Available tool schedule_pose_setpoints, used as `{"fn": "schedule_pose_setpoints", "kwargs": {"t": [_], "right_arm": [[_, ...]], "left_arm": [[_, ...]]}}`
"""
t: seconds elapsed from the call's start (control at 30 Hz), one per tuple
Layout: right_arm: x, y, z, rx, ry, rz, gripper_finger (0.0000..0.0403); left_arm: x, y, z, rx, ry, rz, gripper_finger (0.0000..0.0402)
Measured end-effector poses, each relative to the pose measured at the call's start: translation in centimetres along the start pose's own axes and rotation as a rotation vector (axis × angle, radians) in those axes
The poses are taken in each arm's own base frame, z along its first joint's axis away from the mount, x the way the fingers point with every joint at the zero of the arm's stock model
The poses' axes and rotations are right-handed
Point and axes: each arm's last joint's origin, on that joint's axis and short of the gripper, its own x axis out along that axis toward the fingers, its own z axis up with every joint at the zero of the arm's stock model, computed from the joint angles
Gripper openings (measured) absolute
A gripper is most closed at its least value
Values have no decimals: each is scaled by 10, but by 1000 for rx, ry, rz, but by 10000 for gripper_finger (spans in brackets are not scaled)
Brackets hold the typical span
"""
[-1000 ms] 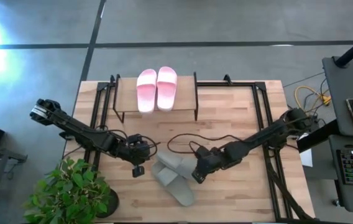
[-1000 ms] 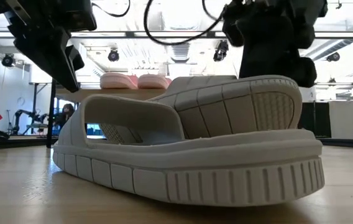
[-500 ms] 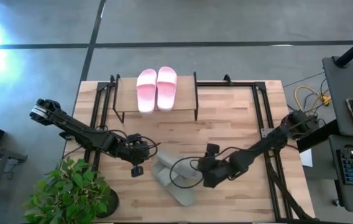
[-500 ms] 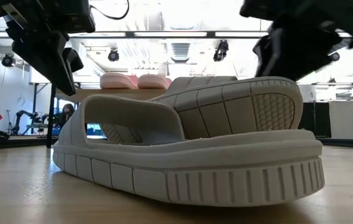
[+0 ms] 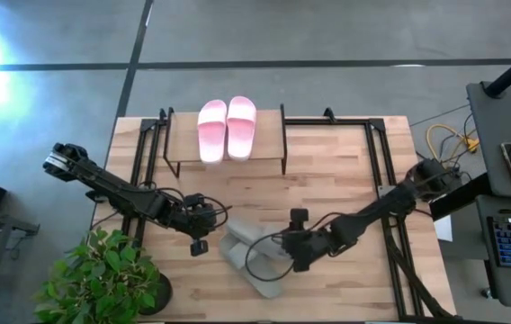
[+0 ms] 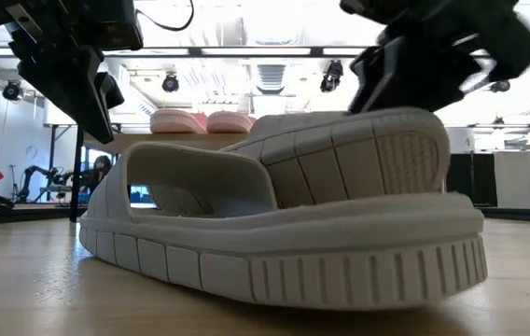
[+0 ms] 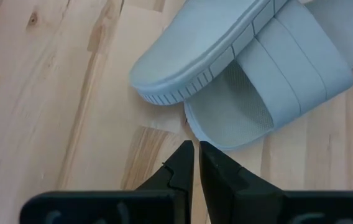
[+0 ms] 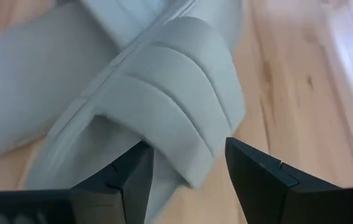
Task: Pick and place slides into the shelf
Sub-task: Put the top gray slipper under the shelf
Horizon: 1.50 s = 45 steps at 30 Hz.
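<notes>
Slides, the grey-green soft open-toe pair, lie crossed and overlapping near the table's front edge in the high view, the lower one's long axis running from 10 to 4 o'clock. The right gripper is at their 3 o'clock, right against the pair. The left gripper waits at their 9 o'clock, near but apart. The right arm is nearer for the grab.

The small wood-topped shelf with black metal frame is at 12 o'clock from the pair, well apart. The pale pink slide pair sits side by side on its top plank, toes to 12. The lower tier can't be seen.

Low view: grey-green pair fills the picture, one slide resting across the other; the right gripper hangs over the upper one's raised end.

Left wrist view: left gripper's fingers nearly together, nothing between them, pointing at the overlapped ends of the pair, just short of them.

Right wrist view: right gripper's fingers about half open, straddling the ribbed strap of the upper slide; strap between them, not yet pinched. Coming move likely closes on that strap.
</notes>
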Motion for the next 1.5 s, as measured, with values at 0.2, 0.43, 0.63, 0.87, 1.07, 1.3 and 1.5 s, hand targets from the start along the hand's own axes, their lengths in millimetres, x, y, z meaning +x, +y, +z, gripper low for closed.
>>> {"fn": "schedule_pose_setpoints", "kwargs": {"t": [0.2, 0.43, 0.63, 0.87, 1.07, 1.3, 1.5], "right_arm": [[9, -15, 1, 46, -9, -25, 191], [16, -30, 8, 107, -26, 10, 118], [29, -60, 25, 143, -155, -58, 54], [52, -87, 45, 185, -99, -15, 75], [69, -73, 74, -55, -114, 0, 87], [85, -65, 74, -205, 223, 6, 157], [83, -67, 70, -210, 339, -47, 224]], "left_arm": [[0, 0, 0, 1, 1, 0, 11], [0, 0, 0, 1, 1, 0, 11], [0, 0, 0, 2, 1, 1, 11], [0, 0, 0, 0, -1, 0, 11], [0, 0, 0, -26, -2, 4, 11], [0, 1, 0, -28, -15, 24, 11], [0, 2, 1, -25, -46, 72, 11]]}}
